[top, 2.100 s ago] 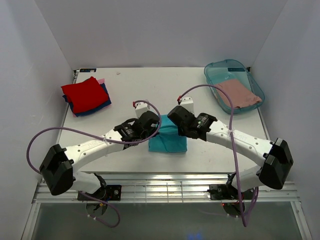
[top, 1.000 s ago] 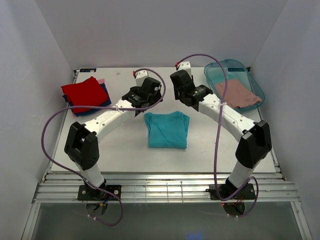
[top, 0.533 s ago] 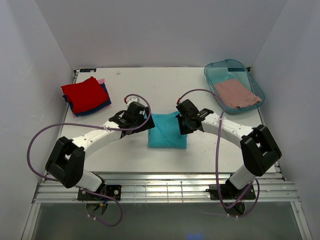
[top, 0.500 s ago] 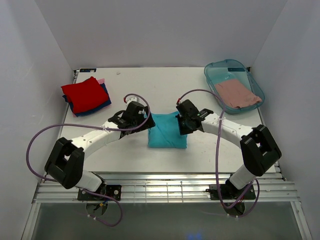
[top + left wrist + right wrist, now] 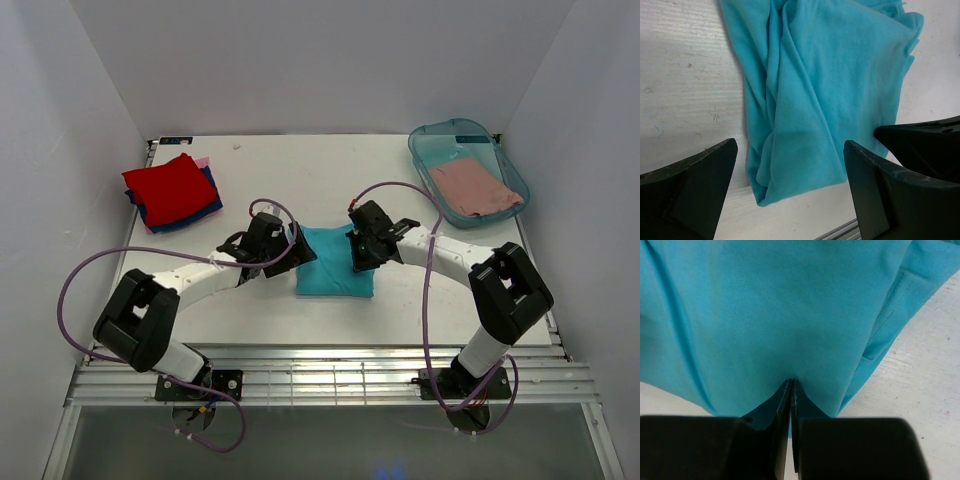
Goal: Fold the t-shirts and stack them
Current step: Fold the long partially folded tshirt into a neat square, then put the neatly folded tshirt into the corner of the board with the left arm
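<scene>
- Teal t-shirt folded flat, mid-frame on worktop.
- Left jaws released wide, straddling shirt's left edge; cloth between them, ungripped.
- Right jaws clenched, pinching shirt's right edge.

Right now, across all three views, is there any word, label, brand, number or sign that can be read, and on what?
None can be read. The teal t-shirt, the red t-shirt and the teal plastic tub show no print.
A small dark tag at the far left corner of the table is too small to read.
</scene>
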